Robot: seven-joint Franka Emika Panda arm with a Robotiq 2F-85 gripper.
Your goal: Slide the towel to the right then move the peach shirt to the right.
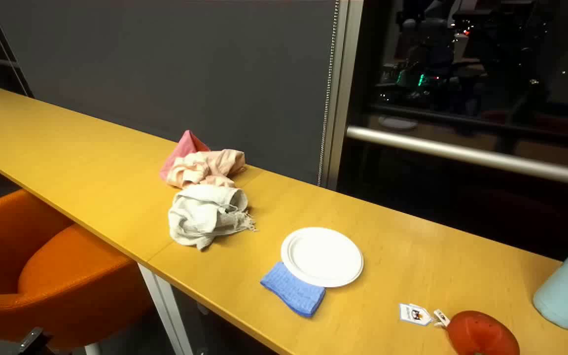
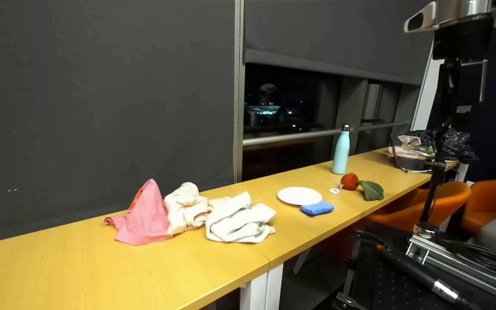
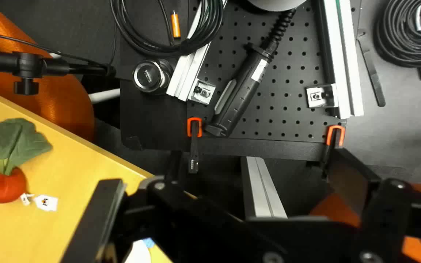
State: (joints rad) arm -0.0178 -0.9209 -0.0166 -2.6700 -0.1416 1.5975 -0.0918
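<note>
Off-white towel (image 1: 205, 214), crumpled, with a fringed edge, in a bunch on a long yellow wooden table (image 1: 91, 165), between the peach shirt and a round white plate (image 1: 322, 256). Right against the towel in both exterior views, the peach shirt (image 1: 205, 168) itself, pale and loosely rumpled. Next to the shirt, on the side away from the towel, a pink-red cloth (image 2: 146, 217) with a raised peak. By the plate, a folded blue cloth (image 1: 295, 291), touching the rim. Farther along the table, a round red vegetable shape (image 3: 3, 185) with a green leafy top (image 3: 17, 142) and a white tag (image 3: 46, 202) just beside; nearer the window, an upright light-blue bottle (image 2: 341, 153).

Well apart from the towel, the gripper (image 3: 228, 168), with widely spread fingers (image 3: 95, 219) in the wrist view. Ahead of the fingertips there, a black perforated board (image 3: 298, 73) with a black handle (image 3: 240, 93), metal rails (image 3: 344, 58) and coiled cable (image 3: 188, 47).

Close to the table edge, an orange chair (image 1: 74, 264). Behind the table, a dark grey blind (image 1: 180, 74) and a dark window (image 1: 471, 74) with a metal bar (image 1: 471, 157) across. At the table's far end in an exterior view, a jumble of items (image 2: 413, 150), too small to make out.
</note>
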